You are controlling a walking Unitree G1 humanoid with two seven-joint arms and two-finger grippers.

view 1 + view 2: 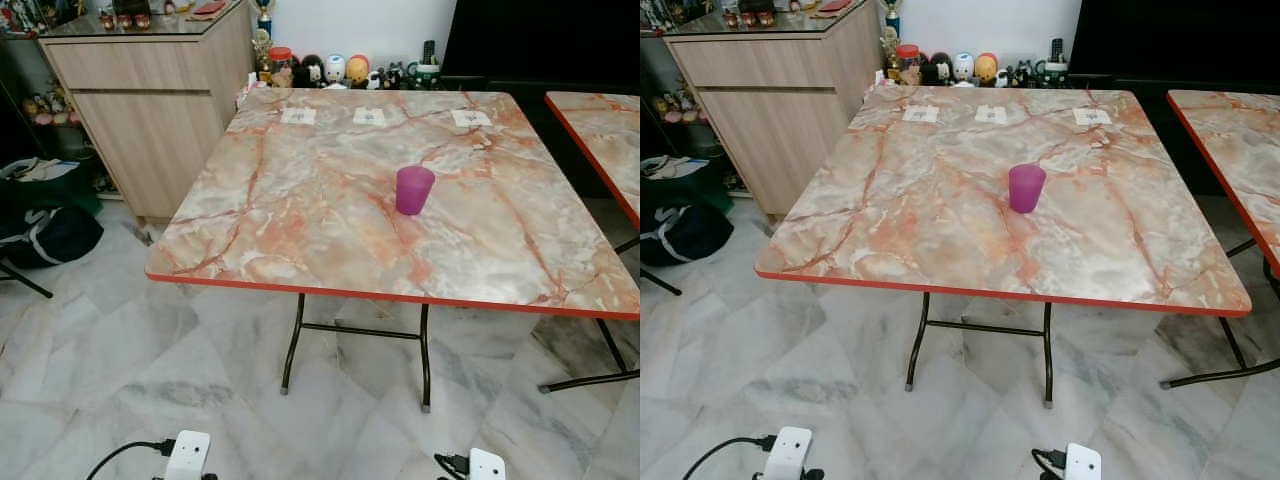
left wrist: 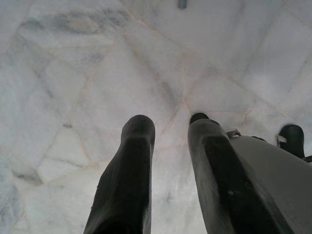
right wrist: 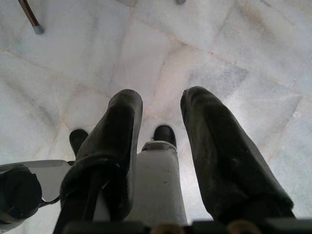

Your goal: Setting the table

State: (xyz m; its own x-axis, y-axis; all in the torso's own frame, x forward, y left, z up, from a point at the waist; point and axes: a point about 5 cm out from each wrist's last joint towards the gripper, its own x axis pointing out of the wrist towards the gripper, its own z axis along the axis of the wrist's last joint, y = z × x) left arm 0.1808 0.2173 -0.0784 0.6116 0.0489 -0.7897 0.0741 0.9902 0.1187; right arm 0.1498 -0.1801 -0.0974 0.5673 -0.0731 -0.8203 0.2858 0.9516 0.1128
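Both my grippers hang low over the white marble floor (image 1: 120, 370), empty. On my left wrist view, the left gripper (image 2: 168, 124) points down at the tiles with a narrow gap between its two black fingers (image 2: 131, 165). On my right wrist view, the right gripper (image 3: 161, 105) does the same, its fingers (image 3: 214, 146) also slightly parted, with the foot of a table leg (image 3: 30, 18) showing near one corner of that picture. Nearest me in the head view, two white wrist units sit at the bottom edge, one on the left (image 1: 187, 455) and one on the right (image 1: 485, 464).

Ahead stands a folding table (image 1: 300, 220) with a marbled pink-orange top and a red edge, on dark metal legs. A purple cup (image 1: 413, 190) stands upright on it, a little right of centre and well apart from everything else. Along the far edge lie three small white cards (image 1: 369, 116), spaced in a row. A second table of the same kind (image 1: 605, 130) stands just to the right, apart from the first.

On the far left is a light wooden cabinet (image 1: 150, 110), with dark bags (image 1: 45, 220) on the floor beside it. Behind the table, small figurines and jars (image 1: 335, 70) line up against the wall.
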